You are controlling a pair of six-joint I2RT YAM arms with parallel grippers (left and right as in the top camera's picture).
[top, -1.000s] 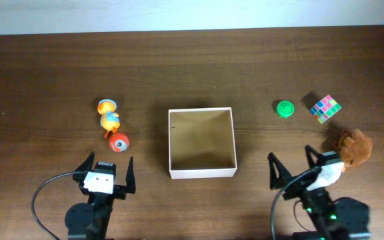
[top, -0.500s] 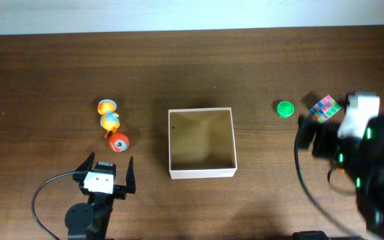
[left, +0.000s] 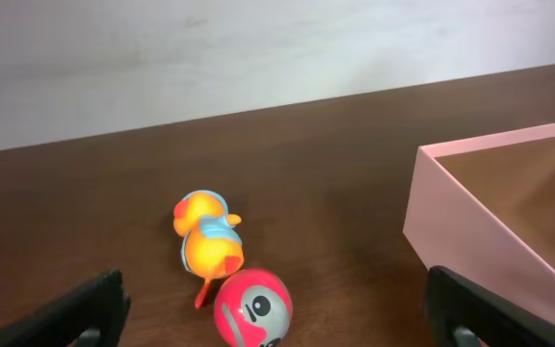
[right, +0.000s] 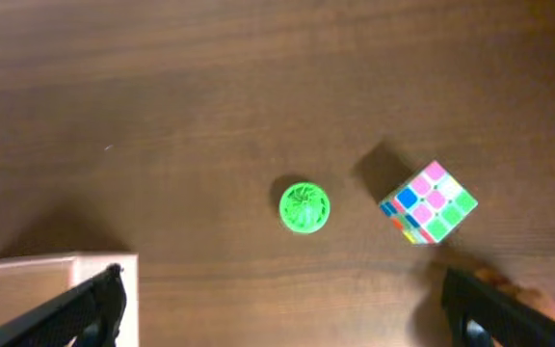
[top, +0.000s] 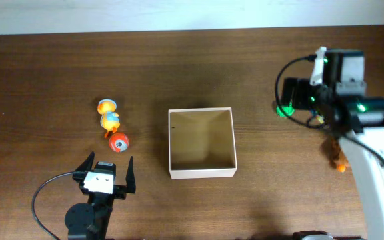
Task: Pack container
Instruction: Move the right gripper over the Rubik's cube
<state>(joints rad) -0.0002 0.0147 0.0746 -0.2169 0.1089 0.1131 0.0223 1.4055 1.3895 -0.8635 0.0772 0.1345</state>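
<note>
Right wrist view: right pincer (right: 282,306) wide, empty, over green toy (right: 304,207), probably lined up to grab it for the container (top: 202,173); left pincer (top: 107,168) wide, idle.

Robot lab bench (dark wooden table (top: 45,67), plain white wall (left: 258,48)).

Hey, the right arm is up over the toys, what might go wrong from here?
The green ball is round; a slightly off descent of the open right gripper might send it rolling away. The cube lies close beside the ball, so a wide finger may knock it. On the left, the red ball sits right by the duck; picking one could nudge the other.
</note>
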